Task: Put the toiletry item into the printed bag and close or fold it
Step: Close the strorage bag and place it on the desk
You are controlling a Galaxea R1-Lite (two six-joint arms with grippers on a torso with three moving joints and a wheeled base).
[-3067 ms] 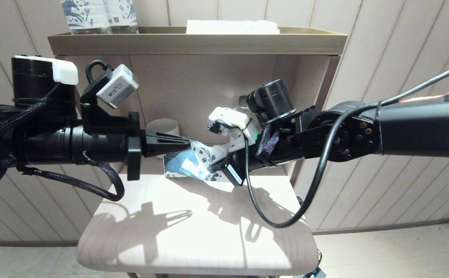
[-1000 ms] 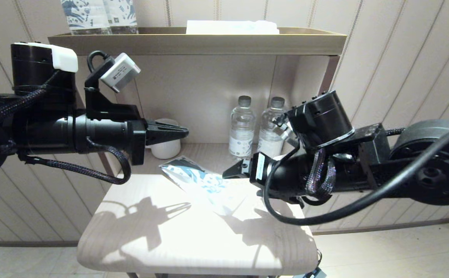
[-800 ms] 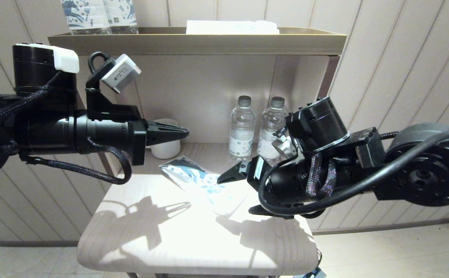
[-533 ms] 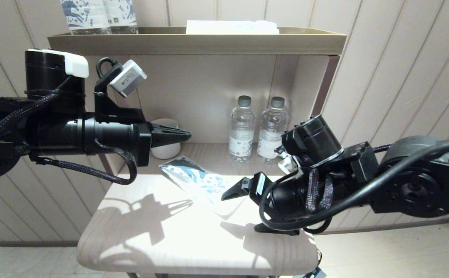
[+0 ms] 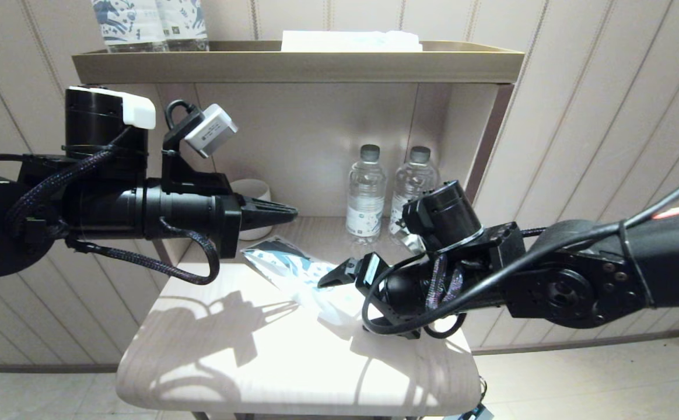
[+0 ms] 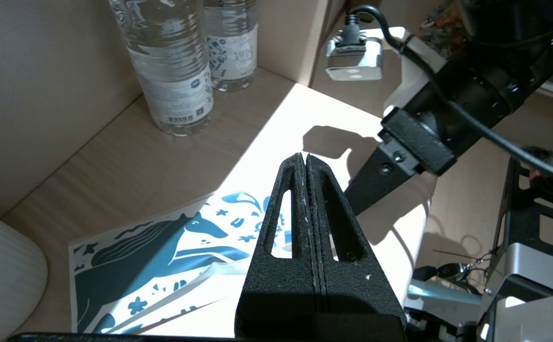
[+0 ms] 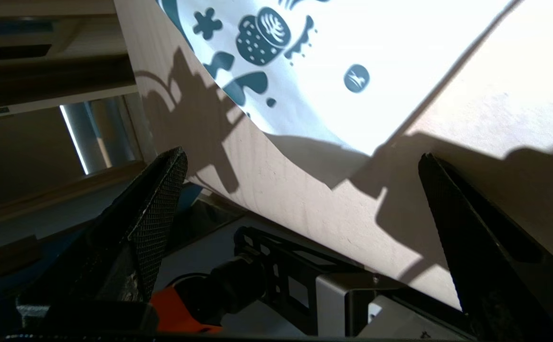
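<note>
The printed bag (image 5: pixel 301 274) lies flat on the table (image 5: pixel 228 373), toothbrush unseen. The right pincer (image 5: pixel 351 294), spread wide at its right corner, should be lowered squarely before the fold; the left pincer (image 5: pixel 284 213), shut and empty, hovers above.

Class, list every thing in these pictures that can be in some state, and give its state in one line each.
printed bag: lying flat on the table, held by neither gripper.
left gripper: shut, empty, above the bag.
right gripper: wide open, by the bag's near end.
two water bottles: upright, capped, on the lower shelf.
white cup: standing behind the left gripper.
</note>
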